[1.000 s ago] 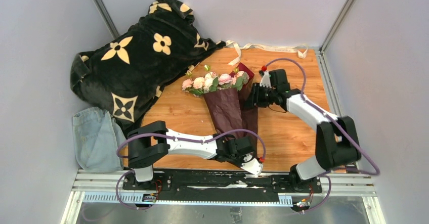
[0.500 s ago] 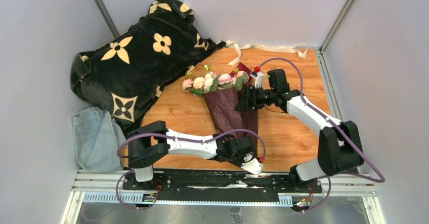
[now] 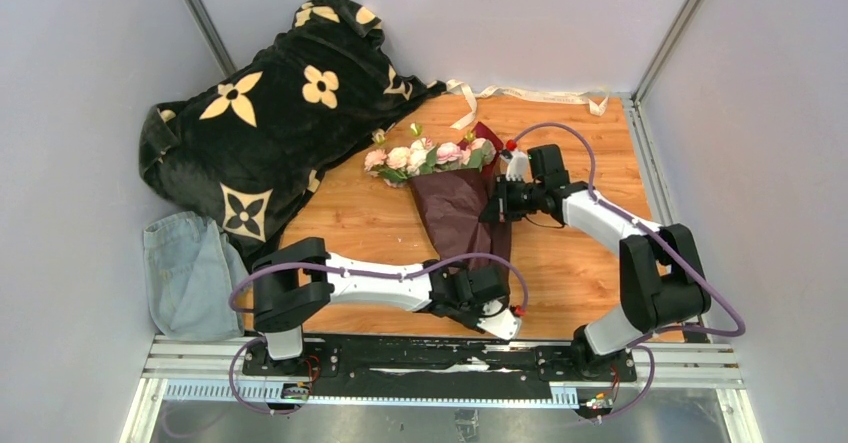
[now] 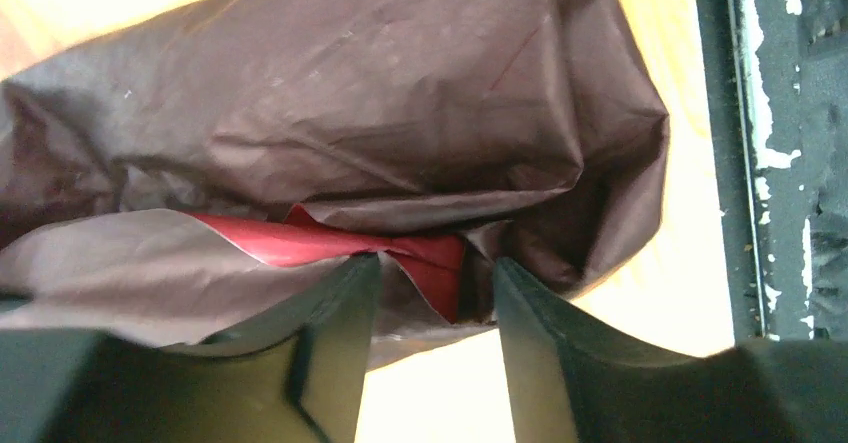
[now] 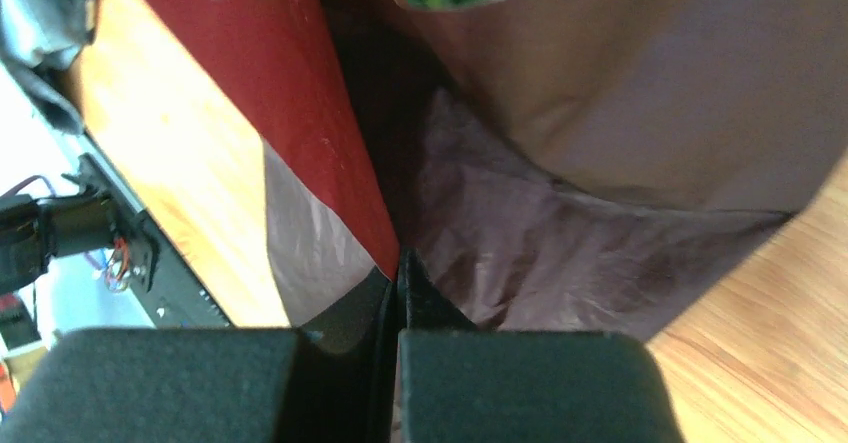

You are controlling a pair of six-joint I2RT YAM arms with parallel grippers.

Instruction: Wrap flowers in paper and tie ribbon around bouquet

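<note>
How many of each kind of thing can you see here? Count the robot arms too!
Robot arms: 2 (left arm, right arm)
Cloths: 2 (black flowery blanket, blue denim cloth)
Bouquets: 1 (bouquet)
Ribbons: 1 (ribbon)
Total: 6

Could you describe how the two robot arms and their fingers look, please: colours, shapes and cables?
The left arm and the right arm have white links between bulky black joints. A thin purple cable loops along each. The left gripper and right gripper each have two flat dark fingers, with a small red part nearby.
</note>
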